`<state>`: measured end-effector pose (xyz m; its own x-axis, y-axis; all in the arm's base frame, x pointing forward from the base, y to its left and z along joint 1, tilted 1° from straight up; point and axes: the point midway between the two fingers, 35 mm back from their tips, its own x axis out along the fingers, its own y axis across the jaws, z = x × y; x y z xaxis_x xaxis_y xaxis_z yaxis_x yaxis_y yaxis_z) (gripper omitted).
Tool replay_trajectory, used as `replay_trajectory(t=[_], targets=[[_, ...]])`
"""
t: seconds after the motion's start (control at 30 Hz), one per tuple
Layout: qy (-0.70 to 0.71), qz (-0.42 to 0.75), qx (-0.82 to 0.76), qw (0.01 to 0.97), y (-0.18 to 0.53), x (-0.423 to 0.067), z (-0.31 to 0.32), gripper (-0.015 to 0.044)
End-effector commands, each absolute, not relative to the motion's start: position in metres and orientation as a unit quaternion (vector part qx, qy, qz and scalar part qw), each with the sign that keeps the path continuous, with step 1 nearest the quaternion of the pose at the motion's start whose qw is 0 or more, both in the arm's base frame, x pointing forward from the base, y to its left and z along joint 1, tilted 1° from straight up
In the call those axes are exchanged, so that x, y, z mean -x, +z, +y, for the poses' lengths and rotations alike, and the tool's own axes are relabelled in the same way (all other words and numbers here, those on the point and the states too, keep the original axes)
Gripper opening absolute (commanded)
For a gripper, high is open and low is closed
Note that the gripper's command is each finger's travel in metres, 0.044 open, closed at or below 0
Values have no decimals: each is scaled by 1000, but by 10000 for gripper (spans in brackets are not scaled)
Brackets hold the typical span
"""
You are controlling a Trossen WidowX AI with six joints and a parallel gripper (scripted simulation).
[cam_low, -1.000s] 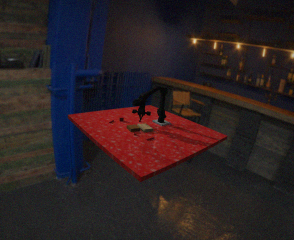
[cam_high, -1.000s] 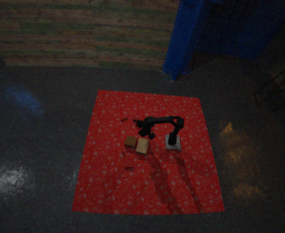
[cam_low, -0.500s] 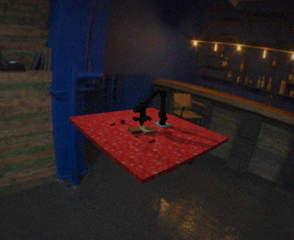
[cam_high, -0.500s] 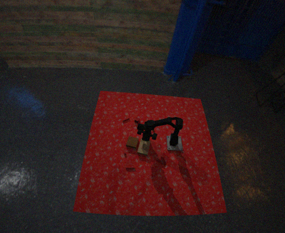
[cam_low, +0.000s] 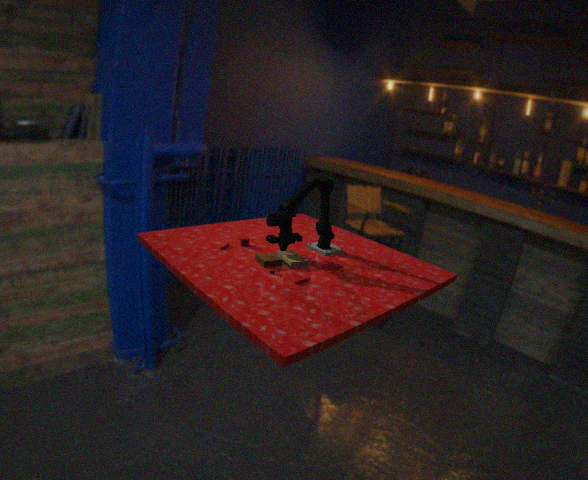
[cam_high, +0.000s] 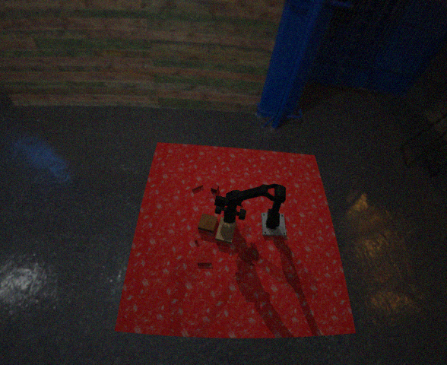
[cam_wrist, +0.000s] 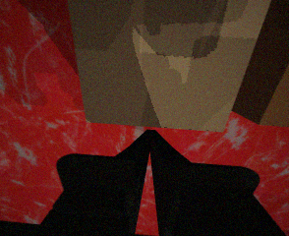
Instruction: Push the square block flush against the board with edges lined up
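A pale tan wooden board (cam_high: pixel 226 233) (cam_low: pixel 295 259) (cam_wrist: pixel 194 93) lies on the red speckled table (cam_high: pixel 169 274) (cam_low: pixel 284 325). A darker brown square block (cam_high: pixel 207 222) (cam_low: pixel 268 259) (cam_wrist: pixel 282 105) lies close beside it; a dark strip shows between them in the wrist view, and I cannot tell whether they touch. My gripper (cam_high: pixel 229 220) (cam_low: pixel 284 248) (cam_wrist: pixel 150 134) is shut and empty. It hangs low, with its fingertips right at the near edge of the tan board, whose top is partly in its shadow.
The arm's grey base plate (cam_high: pixel 280 231) (cam_low: pixel 331 250) stands to the right of the pieces. Small dark red scraps (cam_high: pixel 197 188) (cam_high: pixel 214 191) (cam_high: pixel 204 265) (cam_low: pixel 302 281) lie around on the table. A blue pillar (cam_high: pixel 288 58) (cam_low: pixel 139 155) stands behind the table.
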<state>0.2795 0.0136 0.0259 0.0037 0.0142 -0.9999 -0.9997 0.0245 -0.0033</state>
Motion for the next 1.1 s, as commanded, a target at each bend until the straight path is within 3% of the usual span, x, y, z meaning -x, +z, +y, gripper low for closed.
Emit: replay_trajectory(t=[0.0, 0.43, 1.07], targets=[[495, 501, 491, 512, 26, -281, 19, 0], [496, 501, 491, 512, 26, -281, 38, 0], [495, 501, 492, 512, 26, -282, 10, 0]])
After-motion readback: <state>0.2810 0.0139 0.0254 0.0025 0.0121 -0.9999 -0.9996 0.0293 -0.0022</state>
